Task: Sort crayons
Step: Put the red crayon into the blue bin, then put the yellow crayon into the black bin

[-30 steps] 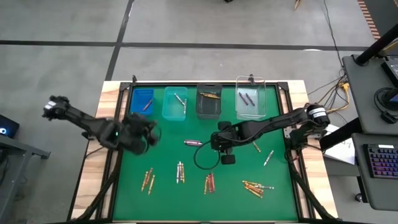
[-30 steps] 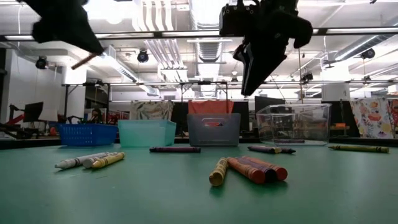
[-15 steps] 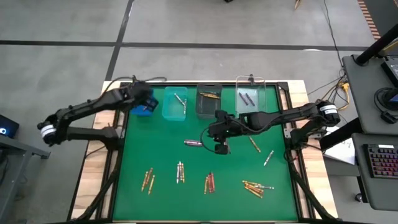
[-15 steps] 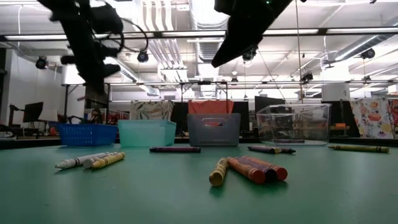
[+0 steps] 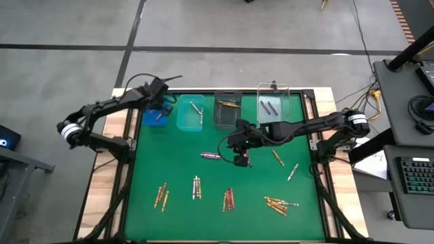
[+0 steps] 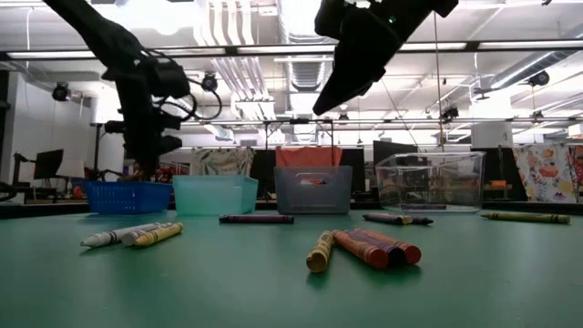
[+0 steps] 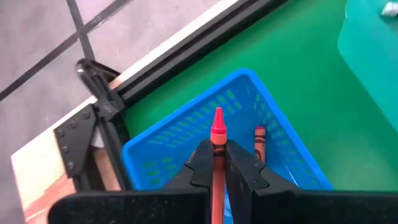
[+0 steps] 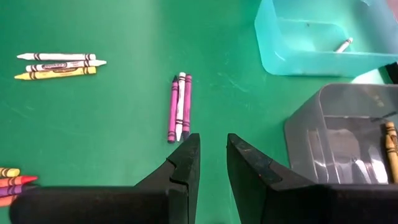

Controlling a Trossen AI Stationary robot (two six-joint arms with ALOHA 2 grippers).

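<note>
Red crayon (image 7: 217,146), clear only at the wrist, sits pinched in left tool (image 7: 214,163) above blue bin (image 7: 165,146).

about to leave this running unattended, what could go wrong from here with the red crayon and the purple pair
The left end effector holds the red crayon above the blue bin, with its tip towards the far rim. Released at an angle, it might bounce out or lodge on the rim.

The right end effector hangs open above the mat beside the purple crayons and the white one between them. These three touch, so a grasp may lift several or scatter them.
</note>
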